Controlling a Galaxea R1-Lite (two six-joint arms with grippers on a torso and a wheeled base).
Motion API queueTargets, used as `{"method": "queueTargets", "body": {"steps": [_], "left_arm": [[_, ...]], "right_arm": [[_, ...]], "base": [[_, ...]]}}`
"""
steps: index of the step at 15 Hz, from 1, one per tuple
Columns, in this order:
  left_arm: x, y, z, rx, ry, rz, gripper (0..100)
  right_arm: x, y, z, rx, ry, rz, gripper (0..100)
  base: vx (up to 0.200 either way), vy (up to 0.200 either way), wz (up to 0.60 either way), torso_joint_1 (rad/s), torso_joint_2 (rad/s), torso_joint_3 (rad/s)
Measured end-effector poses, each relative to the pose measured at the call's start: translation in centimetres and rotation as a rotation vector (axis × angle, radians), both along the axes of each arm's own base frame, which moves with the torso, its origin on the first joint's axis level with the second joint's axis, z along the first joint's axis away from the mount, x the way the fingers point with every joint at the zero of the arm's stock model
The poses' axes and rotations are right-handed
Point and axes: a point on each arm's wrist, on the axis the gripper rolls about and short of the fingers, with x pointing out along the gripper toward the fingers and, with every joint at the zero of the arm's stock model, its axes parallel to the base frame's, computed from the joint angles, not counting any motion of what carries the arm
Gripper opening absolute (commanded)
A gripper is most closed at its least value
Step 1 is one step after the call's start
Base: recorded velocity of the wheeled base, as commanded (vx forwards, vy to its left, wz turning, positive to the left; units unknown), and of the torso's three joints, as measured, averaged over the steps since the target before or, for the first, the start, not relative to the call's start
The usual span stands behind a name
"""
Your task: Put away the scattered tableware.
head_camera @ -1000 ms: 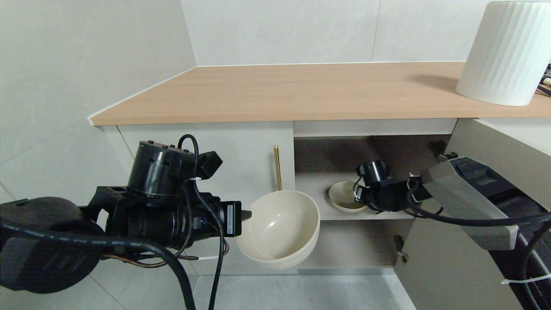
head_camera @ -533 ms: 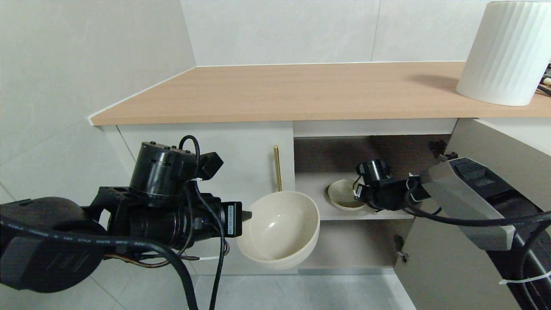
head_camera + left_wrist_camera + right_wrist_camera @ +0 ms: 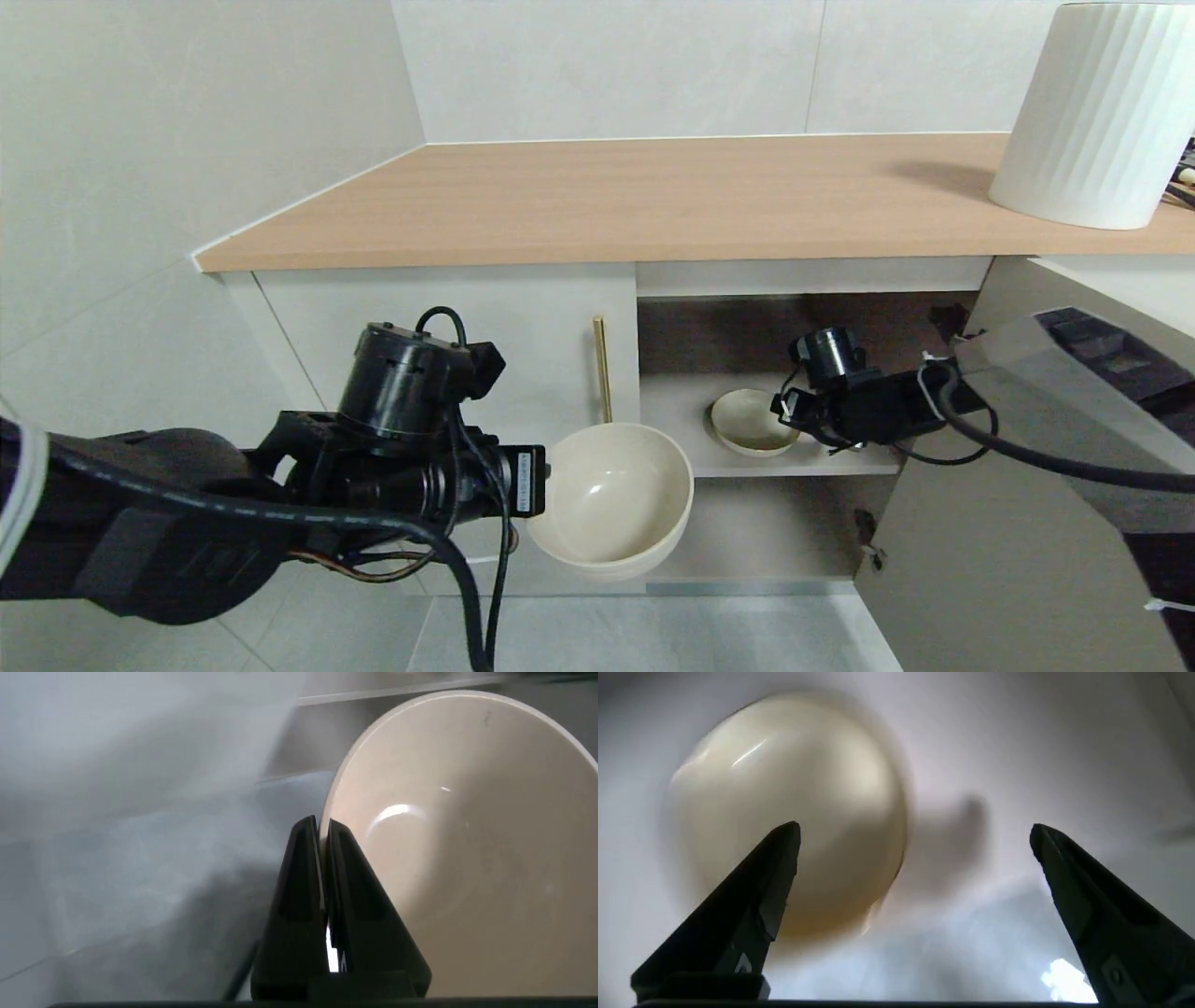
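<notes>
Pale wall tiles back a wooden desk [image 3: 653, 196], bare but for a ribbed white container [image 3: 1092, 112] at its far right. Below it, the cabinet's right door [image 3: 971, 560] stands open, exposing a shelf [image 3: 681, 411]; the left door, with its brass handle [image 3: 602, 364], is shut.

Left gripper [image 3: 324, 831]: clenched on the rim of a large cream bowl [image 3: 611, 495], one finger inside the wall and one outside. The bowl hangs tilted above the floor, in front of the cabinet and left of the opening, its mouth turned up and toward the viewer. A rim pinch is probably used because the bowl is too wide to span.

Right gripper [image 3: 913, 859]: fingers spread, grasping nothing, reaching into the cabinet just beside a small shallow dish [image 3: 747, 422]. The dish rests on the shelf, apparently already stowed.

Judged stage: dish placed; the large bowl awaits room at the opening.
</notes>
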Motion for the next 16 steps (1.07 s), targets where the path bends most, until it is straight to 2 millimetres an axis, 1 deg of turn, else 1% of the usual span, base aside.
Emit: {"method": "queueTargets", "body": {"steps": [2,5,7,8,9,11,12,13,16], "left_arm": [[0.2,-1.6,-1.3,0.076,-0.004,0.036,0],[0.4,-3.1,-3.2,0.13,0.025,0.019,0],[0.2,-3.6,-3.8,0.147,0.037,-0.002,0],[0.1,-3.9,-4.0,0.151,0.042,-0.01,0],[-0.1,-4.0,-4.1,0.153,0.044,-0.017,0],[-0.2,-4.2,-4.1,0.157,0.043,-0.018,0],[-0.3,-4.2,-4.1,0.164,0.037,-0.013,0],[-0.4,-4.3,-4.0,0.169,0.029,-0.006,0],[-0.8,-4.5,-3.6,0.173,0.012,-0.005,0]], "right_arm": [[-3.3,0.2,3.1,0.064,0.031,0.124,100],[-8.8,0.4,8.4,0.122,0.082,0.31,100],[-12.6,0.7,11.1,0.128,0.147,0.434,100],[-14.8,1.2,12.3,0.135,0.186,0.514,100],[-16.4,1.9,13.3,0.139,0.2,0.575,100],[-18.6,3.1,14.4,0.136,0.21,0.655,100],[-19.2,3.7,14.5,0.134,0.211,0.68,100],[-19.5,4.2,14.3,0.13,0.218,0.697,100],[-19.8,5.9,12.8,0.11,0.266,0.733,100]], "base": [[0.0,0.0,0.0,0.0,0.0,0.0],[0.0,0.0,0.0,0.0,0.0,0.0],[0.0,0.0,0.0,0.0,0.0,0.0],[0.0,0.0,0.0,0.0,0.0,0.0],[0.0,0.0,0.0,0.0,0.0,0.0],[0.0,0.0,0.0,0.0,0.0,0.0],[0.0,0.0,0.0,0.0,0.0,0.0],[0.0,0.0,0.0,0.0,0.0,0.0],[0.0,0.0,0.0,0.0,0.0,0.0]]}}
